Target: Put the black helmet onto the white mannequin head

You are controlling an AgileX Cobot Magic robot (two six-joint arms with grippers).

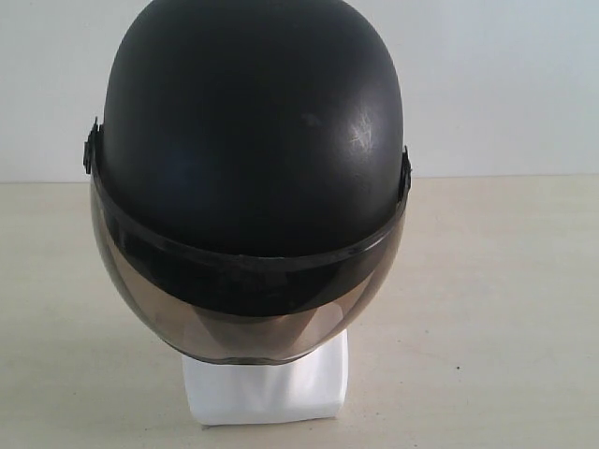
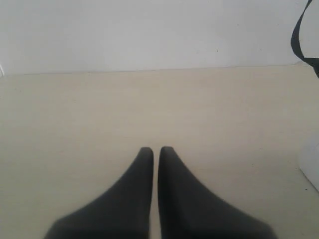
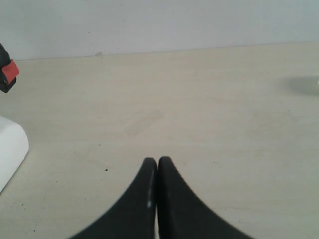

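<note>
Helmet [image 1: 253, 140] sat over head [image 1: 267, 388], visor down. Left gripper [image 2: 156, 152] and right gripper [image 3: 157, 162] pinched closed, empty. Best to stay wide; avoid nudging helmet.

Light: bright, even, diffuse.
Shadows: faint, soft.
Glare: pale sheen on black helmet [image 1: 251, 150].
Blur: left gripper [image 2: 155, 149], right gripper [image 3: 157, 160] soft.

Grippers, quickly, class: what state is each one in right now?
Left black-fingered gripper: closed, holding nothing.
Right black-fingered gripper: closed, holding nothing.
</note>
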